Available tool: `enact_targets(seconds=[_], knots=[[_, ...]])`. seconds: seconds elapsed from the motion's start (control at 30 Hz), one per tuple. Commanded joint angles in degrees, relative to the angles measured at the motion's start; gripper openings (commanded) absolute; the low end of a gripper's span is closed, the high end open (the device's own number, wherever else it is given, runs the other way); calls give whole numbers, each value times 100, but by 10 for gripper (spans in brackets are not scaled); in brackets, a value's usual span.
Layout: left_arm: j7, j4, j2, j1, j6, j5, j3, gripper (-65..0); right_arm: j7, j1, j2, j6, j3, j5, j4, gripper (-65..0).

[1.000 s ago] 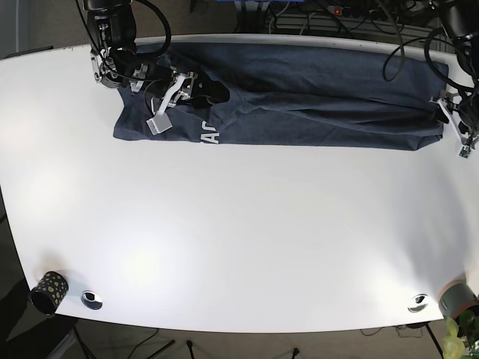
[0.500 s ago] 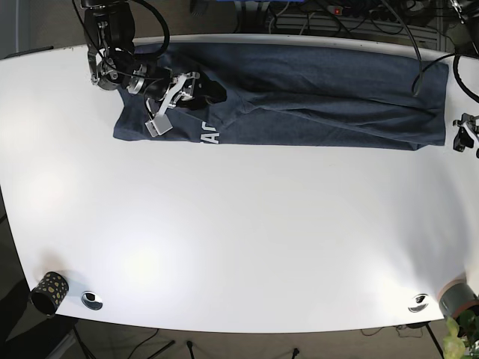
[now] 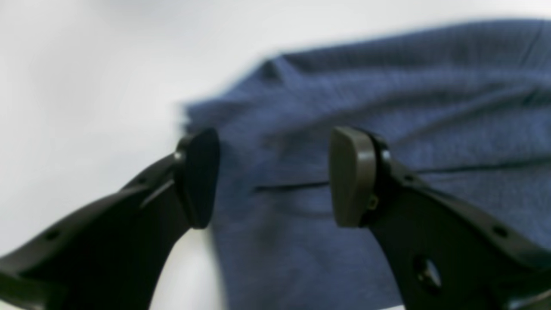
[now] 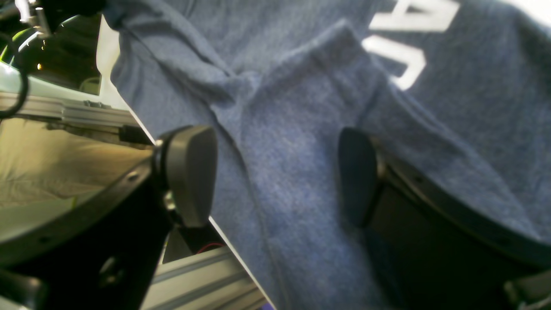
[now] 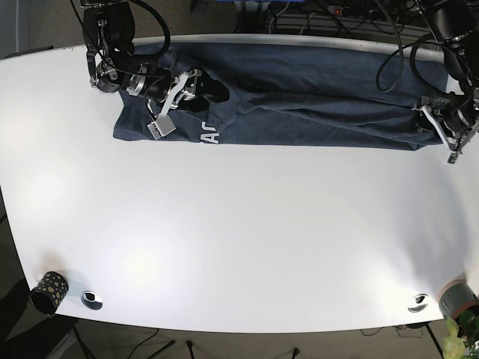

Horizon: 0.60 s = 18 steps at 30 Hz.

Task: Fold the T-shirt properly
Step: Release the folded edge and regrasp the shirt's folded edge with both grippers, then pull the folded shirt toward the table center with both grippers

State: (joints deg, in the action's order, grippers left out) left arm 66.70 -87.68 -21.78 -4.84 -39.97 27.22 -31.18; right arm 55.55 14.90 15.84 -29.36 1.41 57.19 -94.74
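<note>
Blue T-shirt (image 5: 299, 93) on white table (image 5: 239, 232), left gripper (image 3: 275, 176) & right gripper (image 4: 275, 176) both spread, holding nothing; left wrist view blurred.

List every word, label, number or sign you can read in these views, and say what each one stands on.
"A" plus part of a second white letter, cut off by a fold: printed on the T-shirt, seen in the right wrist view.
The same white print in the base view: too small to read for sure.
Left wrist view: blurred, no text visible.
Patterned cup at the table corner: dots only, no readable text.
</note>
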Motion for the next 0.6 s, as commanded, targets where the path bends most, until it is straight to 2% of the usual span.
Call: enact_targets(seconds=[0.0, 0.13, 0.27, 0.4, 0.57], knots=[[-81, -89, -68, -13, -3, -221, 116, -279, -91, 27, 56, -31, 30, 35, -78, -227], [-45, -133, 90, -127, -3, -705, 265, -282, -91, 71, 56, -31, 30, -580, -122, -227], [-177, -230, 90, -522, -3, -898, 265, -343, -118, 106, 56, -31, 48, -1231, -227, -228], [-687, -204, -33, -821, -3, -916, 274, -353, -126, 291, -14, -39, 373, -2409, -807, -228], [-1074, 113, -94, -839, -3, -924, 300, -353, -443, 335, -313, -92, 488, -3710, -1018, -228]])
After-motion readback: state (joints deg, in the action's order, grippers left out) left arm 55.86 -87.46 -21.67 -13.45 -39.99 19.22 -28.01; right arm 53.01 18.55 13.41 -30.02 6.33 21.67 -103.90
